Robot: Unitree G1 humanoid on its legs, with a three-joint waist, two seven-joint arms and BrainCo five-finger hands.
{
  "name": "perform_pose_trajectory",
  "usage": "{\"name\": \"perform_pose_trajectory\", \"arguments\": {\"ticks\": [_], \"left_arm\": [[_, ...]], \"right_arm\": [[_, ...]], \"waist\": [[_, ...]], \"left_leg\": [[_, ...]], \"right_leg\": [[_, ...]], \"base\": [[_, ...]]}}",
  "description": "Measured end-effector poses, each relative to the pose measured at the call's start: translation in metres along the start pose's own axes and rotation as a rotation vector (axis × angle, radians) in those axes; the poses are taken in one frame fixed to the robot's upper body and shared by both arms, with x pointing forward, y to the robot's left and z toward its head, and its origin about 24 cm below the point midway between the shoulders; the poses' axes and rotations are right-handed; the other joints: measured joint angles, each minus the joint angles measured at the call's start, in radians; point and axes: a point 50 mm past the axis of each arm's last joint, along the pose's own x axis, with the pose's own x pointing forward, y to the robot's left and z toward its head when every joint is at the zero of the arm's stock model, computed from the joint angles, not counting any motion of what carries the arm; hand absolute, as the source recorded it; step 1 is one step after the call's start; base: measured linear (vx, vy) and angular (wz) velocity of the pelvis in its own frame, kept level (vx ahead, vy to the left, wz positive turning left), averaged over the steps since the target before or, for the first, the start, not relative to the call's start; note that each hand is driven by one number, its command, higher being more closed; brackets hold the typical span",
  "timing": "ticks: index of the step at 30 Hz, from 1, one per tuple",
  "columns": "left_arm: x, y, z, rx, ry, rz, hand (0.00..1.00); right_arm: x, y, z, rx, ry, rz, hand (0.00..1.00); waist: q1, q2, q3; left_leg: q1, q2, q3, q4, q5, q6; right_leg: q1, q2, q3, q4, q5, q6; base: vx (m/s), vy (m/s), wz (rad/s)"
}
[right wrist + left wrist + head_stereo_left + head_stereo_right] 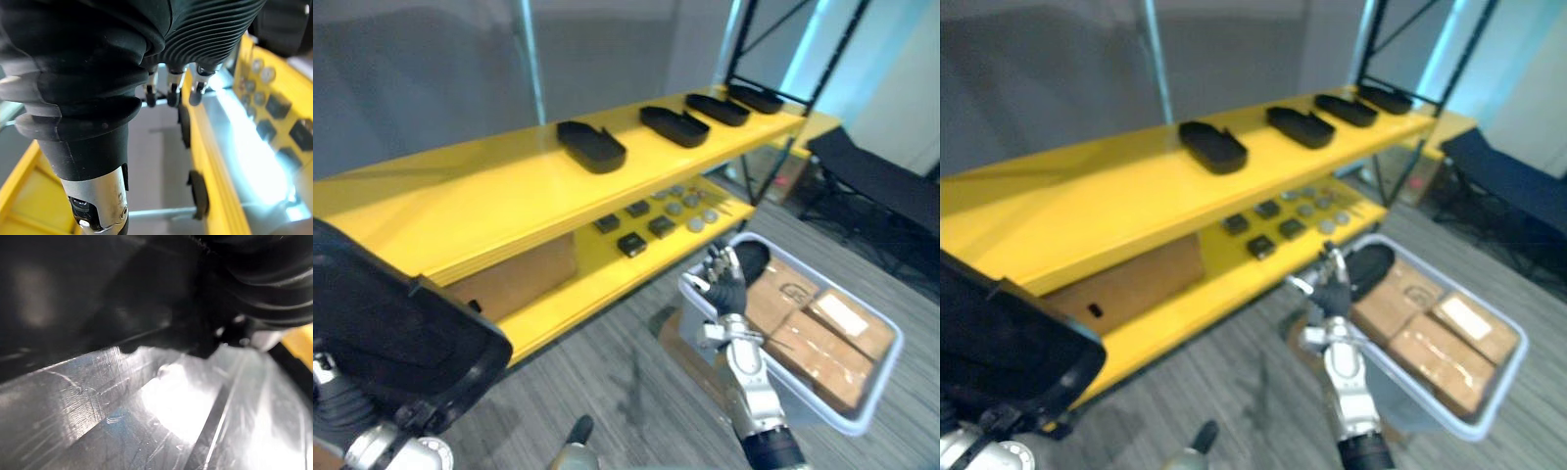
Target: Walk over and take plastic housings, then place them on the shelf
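Currently 4 blk housings [591,146] on shelf [460,201].

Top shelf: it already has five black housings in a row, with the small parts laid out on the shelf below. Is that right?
Not quite. The top shelf carries four black housings in a row, not five, as the left eye view shows. The small parts do lie on the shelf below.

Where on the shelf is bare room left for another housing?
Top shelf: a wide bare stretch from its left end to the nearest housing. Past that, three more housings sit in a row with smaller gaps: crowded. Lower shelf: a box at left, small parts at right.
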Motion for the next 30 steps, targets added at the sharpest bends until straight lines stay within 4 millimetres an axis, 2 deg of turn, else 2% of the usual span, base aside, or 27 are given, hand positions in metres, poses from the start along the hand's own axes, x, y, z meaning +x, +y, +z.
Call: {"name": "perform_pose_trajectory", "arguments": {"ticks": [1, 2, 6, 7, 9, 10, 11, 13, 14, 17, 19, 23, 25, 26, 28, 30], "left_arm": [[0.002, -0.002, 0.002, -0.011, -0.008, 0.001, 1.00], [0.003, -0.005, 0.003, -0.027, -0.013, 0.004, 1.00], [0.008, -0.014, 0.015, -0.085, -0.056, -0.012, 1.00], [0.009, -0.024, 0.020, -0.125, -0.071, -0.051, 1.00], [0.008, -0.040, 0.030, -0.198, -0.088, -0.100, 1.00], [0.009, -0.052, 0.039, -0.247, -0.114, -0.148, 1.00], [0.011, -0.063, 0.050, -0.289, -0.174, -0.214, 1.00], [0.016, -0.074, 0.067, -0.341, -0.264, -0.279, 1.00], [0.018, -0.079, 0.075, -0.372, -0.304, -0.301, 1.00], [0.021, -0.081, 0.081, -0.413, -0.332, -0.304, 1.00], [0.021, -0.082, 0.081, -0.439, -0.318, -0.313, 1.00], [0.014, -0.089, 0.082, -0.467, -0.299, -0.360, 1.00], [0.012, -0.090, 0.083, -0.470, -0.297, -0.375, 1.00], [0.011, -0.091, 0.082, -0.475, -0.291, -0.375, 1.00], [0.008, -0.092, 0.077, -0.473, -0.253, -0.369, 1.00], [0.006, -0.090, 0.075, -0.466, -0.247, -0.369, 1.00]], "right_arm": [[0.001, 0.000, 0.005, 0.001, -0.020, 0.003, 0.00], [0.002, 0.002, 0.012, 0.000, -0.048, 0.017, 0.00], [0.002, 0.007, 0.023, -0.024, -0.104, 0.050, 0.00], [-0.001, 0.003, 0.023, -0.019, -0.103, 0.042, 0.00], [-0.005, -0.005, 0.024, -0.018, -0.102, 0.021, 0.00], [-0.007, -0.011, 0.023, -0.024, -0.099, 0.004, 0.00], [-0.009, -0.017, 0.022, -0.029, -0.092, -0.011, 0.00], [-0.010, -0.019, 0.023, -0.030, -0.094, -0.017, 0.00], [-0.010, -0.017, 0.027, -0.025, -0.112, -0.005, 0.00], [-0.001, -0.010, 0.038, -0.018, -0.168, 0.037, 0.00], [0.010, 0.000, 0.049, 0.019, -0.213, 0.082, 0.00], [0.016, 0.004, 0.056, 0.068, -0.240, 0.113, 0.00], [0.016, 0.006, 0.055, 0.071, -0.237, 0.121, 0.00], [0.016, 0.007, 0.055, 0.072, -0.236, 0.128, 0.00], [0.015, 0.009, 0.054, 0.075, -0.233, 0.134, 0.00], [0.016, 0.010, 0.056, 0.085, -0.246, 0.130, 0.00]], "waist": [[-0.008, 0.000, 0.008], [-0.014, 0.000, 0.013], [-0.021, -0.005, 0.028], [-0.026, -0.007, 0.031], [-0.042, -0.003, 0.048], [-0.065, 0.017, 0.068], [-0.078, 0.021, 0.080], [-0.082, 0.014, 0.092], [-0.080, 0.008, 0.102], [-0.079, 0.005, 0.112], [-0.075, 0.010, 0.156], [-0.076, 0.022, 0.193], [-0.076, 0.028, 0.200], [-0.079, 0.034, 0.204], [-0.078, 0.061, 0.220], [-0.078, 0.056, 0.219]], "left_leg": [[-0.010, 0.020, 0.098, 0.014, -0.005, 0.021], [-0.008, 0.038, 0.181, 0.000, -0.003, 0.019], [-0.007, 0.016, 0.189, -0.033, 0.020, 0.017], [-0.015, 0.004, 0.177, -0.034, 0.023, 0.020], [-0.037, -0.011, 0.147, -0.023, 0.027, 0.025], [-0.050, -0.024, 0.109, -0.021, 0.034, 0.034], [-0.057, -0.033, 0.092, -0.026, 0.036, 0.037], [-0.059, -0.044, 0.081, -0.040, 0.037, 0.039], [-0.064, -0.048, 0.078, -0.039, 0.042, 0.045], [-0.109, -0.047, 0.079, -0.023, 0.059, 0.038], [-0.115, -0.035, 0.089, -0.003, 0.059, 0.038], [-0.130, -0.014, 0.108, 0.030, 0.056, 0.034], [-0.134, -0.004, 0.116, 0.047, 0.042, 0.026], [-0.150, -0.003, 0.115, 0.079, 0.030, 0.023], [-0.156, 0.009, 0.111, 0.124, 0.005, 0.018], [-0.215, 0.011, 0.121, 0.241, -0.061, 0.053]], "right_leg": [[0.002, -0.003, -0.008, 0.001, -0.001, 0.001], [0.000, -0.009, -0.013, -0.005, -0.004, 0.000], [-0.001, -0.021, -0.022, -0.023, -0.003, 0.001], [-0.003, -0.028, -0.034, -0.008, -0.008, -0.002], [-0.029, -0.051, -0.008, 0.078, -0.036, -0.039], [-0.056, -0.061, 0.097, 0.158, -0.037, -0.043], [-0.097, -0.064, 0.243, 0.227, -0.041, -0.049], [-0.130, -0.060, 0.363, 0.279, -0.045, -0.053], [-0.132, -0.059, 0.377, 0.275, -0.051, -0.057], [-0.140, -0.049, 0.371, 0.216, -0.057, -0.053], [-0.110, -0.032, 0.367, 0.141, -0.058, -0.052], [-0.070, -0.008, 0.351, 0.041, -0.061, -0.046], [-0.062, -0.002, 0.350, 0.020, -0.078, -0.025], [-0.052, -0.002, 0.349, 0.007, -0.105, -0.001], [-0.041, 0.007, 0.345, 0.017, -0.122, -0.005], [-0.036, -0.005, 0.324, 0.021, -0.134, -0.015]], "base": [[-0.06, 0.100, 0.37], [-0.05, 0.069, 0.26], [-0.02, 0.058, 0.16], [0.03, 0.047, 0.38], [0.03, 0.075, 0.59], [0.01, 0.120, 0.80], [0.01, 0.116, 0.77], [0.05, 0.039, 0.37], [0.12, -0.035, 0.21], [0.08, -0.075, -0.01], [0.01, -0.085, -0.18], [-0.07, -0.056, -0.21], [-0.12, -0.031, -0.16], [-0.12, -0.030, -0.02], [-0.13, -0.005, 0.09], [-0.07, 0.075, 0.23]]}}
